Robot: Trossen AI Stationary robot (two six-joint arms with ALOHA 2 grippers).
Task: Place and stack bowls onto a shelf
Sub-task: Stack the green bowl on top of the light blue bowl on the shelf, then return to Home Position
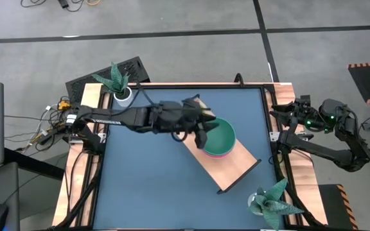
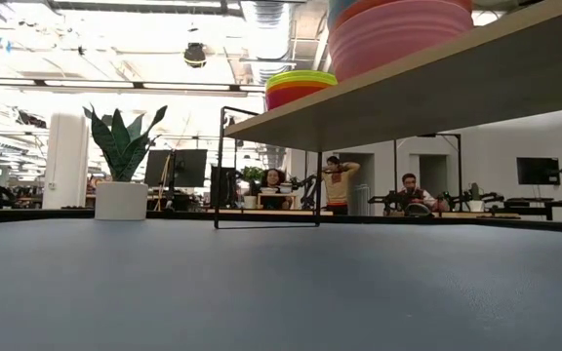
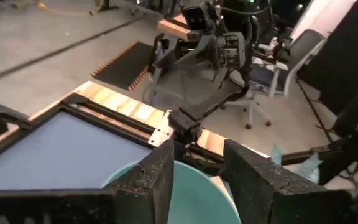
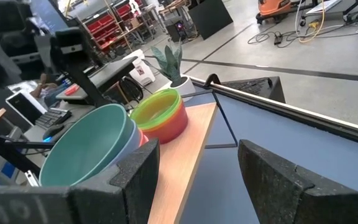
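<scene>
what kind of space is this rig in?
Likely an open robotics lab or workshop: the low view shows people seated at desks with monitors behind the table, the right wrist view shows red parts racks, and the floor is bare concrete.

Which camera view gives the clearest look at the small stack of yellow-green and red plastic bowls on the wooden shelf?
The right wrist view: the yellow-green and red bowl stack shows whole there. The low view shows only its side above the shelf. In the high view the left arm covers it; the left wrist view misses it.
</scene>
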